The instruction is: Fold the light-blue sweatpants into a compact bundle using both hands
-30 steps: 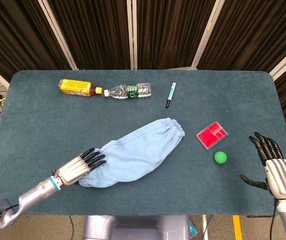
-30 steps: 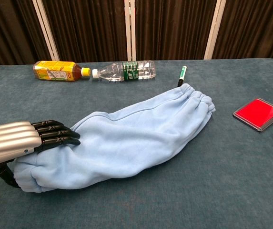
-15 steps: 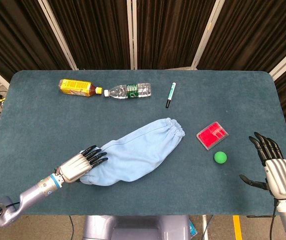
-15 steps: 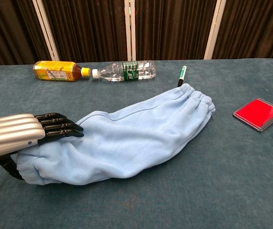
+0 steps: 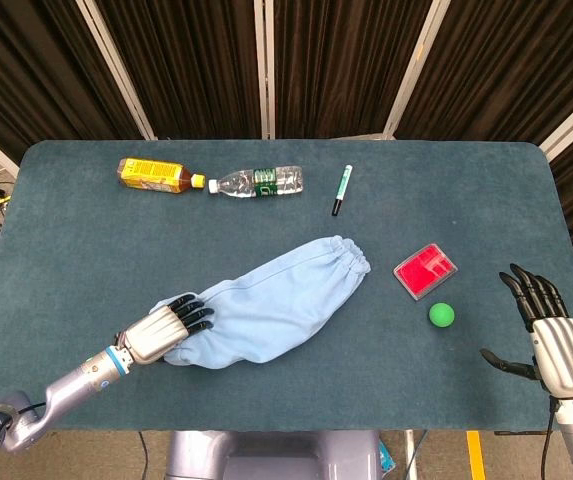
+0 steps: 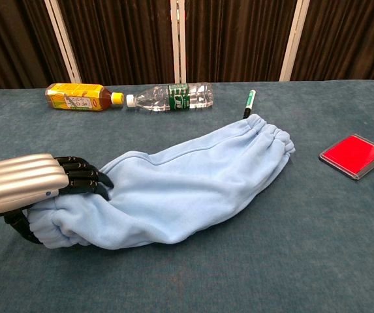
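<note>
1. Head view: the light-blue sweatpants (image 5: 271,308) lie slantwise mid-table (image 5: 96,250), cuff toward the pen (image 5: 341,189).
2. The left hand (image 5: 163,332) grasps the near-left end of the sweatpants, fingers curled over the cloth.
3. The right hand (image 5: 551,335) hangs released at the table's right edge, fingers spread, holding nothing.
4. Two bottles lie at the back, cap to cap: a yellow-labelled bottle (image 5: 154,174) of brown drink and a clear bottle (image 5: 261,182) that seems nearly empty.
5. A red case (image 5: 426,270) and green ball (image 5: 441,315) sit right of the cloth.
6. Chest view: the left hand (image 6: 33,186) clamps the bunched end of the sweatpants (image 6: 193,186), thumb underneath.
7. Against a second ago, that end has barely moved; the fingers curl more.
</note>
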### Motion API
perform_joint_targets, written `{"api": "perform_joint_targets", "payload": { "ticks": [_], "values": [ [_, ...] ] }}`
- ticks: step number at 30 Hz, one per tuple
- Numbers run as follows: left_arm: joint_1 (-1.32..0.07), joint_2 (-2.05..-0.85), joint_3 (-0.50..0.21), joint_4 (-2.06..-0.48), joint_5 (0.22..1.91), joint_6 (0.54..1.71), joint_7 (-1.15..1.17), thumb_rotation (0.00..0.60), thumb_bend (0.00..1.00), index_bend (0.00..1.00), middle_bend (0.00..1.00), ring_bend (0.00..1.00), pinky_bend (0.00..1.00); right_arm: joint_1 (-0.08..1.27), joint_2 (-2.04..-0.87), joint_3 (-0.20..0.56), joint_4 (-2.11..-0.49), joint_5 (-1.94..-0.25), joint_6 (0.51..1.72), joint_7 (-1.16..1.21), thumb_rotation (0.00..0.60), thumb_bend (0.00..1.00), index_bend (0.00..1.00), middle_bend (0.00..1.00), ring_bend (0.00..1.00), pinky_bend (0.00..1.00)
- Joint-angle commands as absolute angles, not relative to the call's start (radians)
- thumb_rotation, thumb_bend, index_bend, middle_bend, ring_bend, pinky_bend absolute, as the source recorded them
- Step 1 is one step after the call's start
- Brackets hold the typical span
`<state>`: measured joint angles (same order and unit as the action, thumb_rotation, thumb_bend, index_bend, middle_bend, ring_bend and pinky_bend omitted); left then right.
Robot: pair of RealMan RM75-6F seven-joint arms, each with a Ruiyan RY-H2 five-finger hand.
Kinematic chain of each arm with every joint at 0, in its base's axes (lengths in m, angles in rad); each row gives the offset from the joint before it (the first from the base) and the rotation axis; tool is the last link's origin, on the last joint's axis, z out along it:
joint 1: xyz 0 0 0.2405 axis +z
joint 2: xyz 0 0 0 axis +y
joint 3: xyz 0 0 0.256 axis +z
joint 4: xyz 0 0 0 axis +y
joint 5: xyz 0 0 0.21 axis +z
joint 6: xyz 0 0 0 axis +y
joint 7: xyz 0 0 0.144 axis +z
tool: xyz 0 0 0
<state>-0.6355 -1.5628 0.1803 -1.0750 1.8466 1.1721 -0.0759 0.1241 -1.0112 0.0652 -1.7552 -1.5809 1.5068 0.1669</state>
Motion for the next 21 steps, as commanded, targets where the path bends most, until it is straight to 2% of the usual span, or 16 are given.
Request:
{"api": "perform_joint_targets", "payload": {
  "ticks": [1, 2, 5, 13, 21],
  "values": [
    [-0.629, -1.58, 0.17, -1.055, 1.851, 1.202, -0.06, 0.6, 0.78, 0.74, 0.61, 0.59, 0.51, 0.124, -1.011, 0.066, -1.755, -1.581, 1.507, 0.168, 0.6, 0.0, 0.0, 0.0, 0.0, 0.0],
    [-0.628, -1.583, 0.169, -1.052, 1.851, 1.208, -0.061, 0.6, 0.81, 0.78, 0.65, 0.64, 0.56, 0.124, -1.011, 0.066, -1.755, -1.581, 1.507, 0.168, 0.6, 0.0, 0.0, 0.0, 0.0, 0.0],
    [-0.627, -1.586, 0.168, -1.049, 1.852, 1.214, -0.063, 0.6, 0.84, 0.79, 0.71, 0.68, 0.62, 0.124, -1.011, 0.066, -1.755, -1.582, 1.507, 0.167, 0.6, 0.0, 0.0, 0.0, 0.0, 0.0],
    [-0.629, -1.567, 0.169, -1.076, 1.841, 1.209, -0.069, 0.6, 0.87, 0.8, 0.73, 0.71, 0.68, 0.123, -1.012, 0.066, -1.756, -1.585, 1.508, 0.164, 0.6, 0.0, 0.0, 0.0, 0.0, 0.0],
    [-0.631, -1.536, 0.182, -1.096, 1.85, 1.217, -0.074, 0.6, 0.88, 0.81, 0.73, 0.71, 0.68, 0.123, -1.013, 0.065, -1.758, -1.585, 1.503, 0.159, 0.6, 0.0, 0.0, 0.0, 0.0, 0.0]
  ]
}}
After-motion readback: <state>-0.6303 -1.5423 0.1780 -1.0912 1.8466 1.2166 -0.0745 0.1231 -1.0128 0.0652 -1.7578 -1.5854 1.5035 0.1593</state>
